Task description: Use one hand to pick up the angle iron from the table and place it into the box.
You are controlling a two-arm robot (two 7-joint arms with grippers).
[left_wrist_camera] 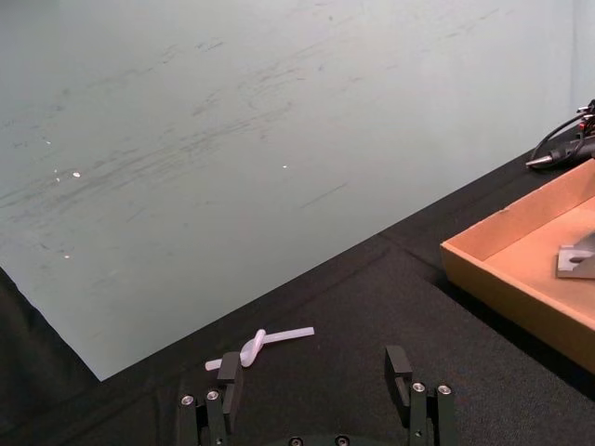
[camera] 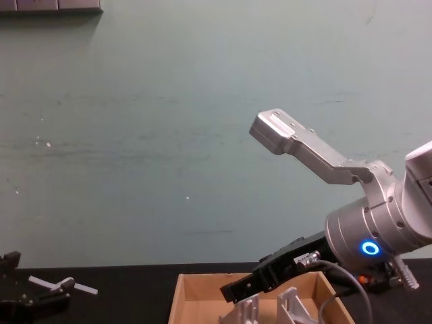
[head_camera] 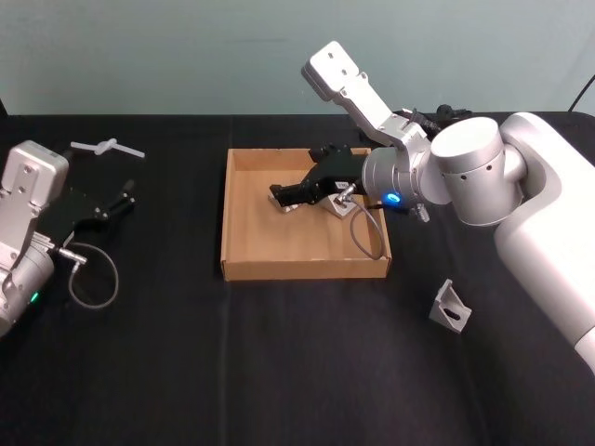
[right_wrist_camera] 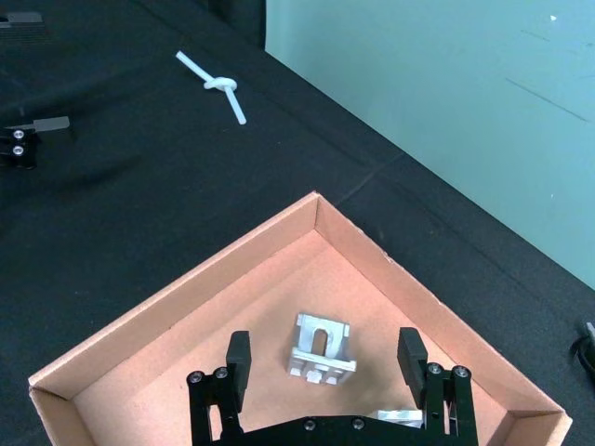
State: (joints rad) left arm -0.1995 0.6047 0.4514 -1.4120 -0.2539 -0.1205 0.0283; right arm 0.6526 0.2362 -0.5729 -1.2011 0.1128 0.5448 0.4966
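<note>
Head view: my right claw (head_camera: 282, 196) reaches into the cardboard box (head_camera: 244, 269) at centre frame. A spare silvery bracket (head_camera: 451, 307) stands on the black table (head_camera: 279, 372), lower right.

Left wrist view: the parked left claw (left_wrist_camera: 314, 372) is spread.

Right wrist view: the right claw is spread wide around the angle iron (right_wrist_camera: 322, 351). This small, bright, slotted L-shaped piece lies on the box floor at lower centre, touching neither finger.

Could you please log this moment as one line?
right pincer: open over box | bracket: lying in box below it | spare bracket: on table | left pincer: parked, open
</note>
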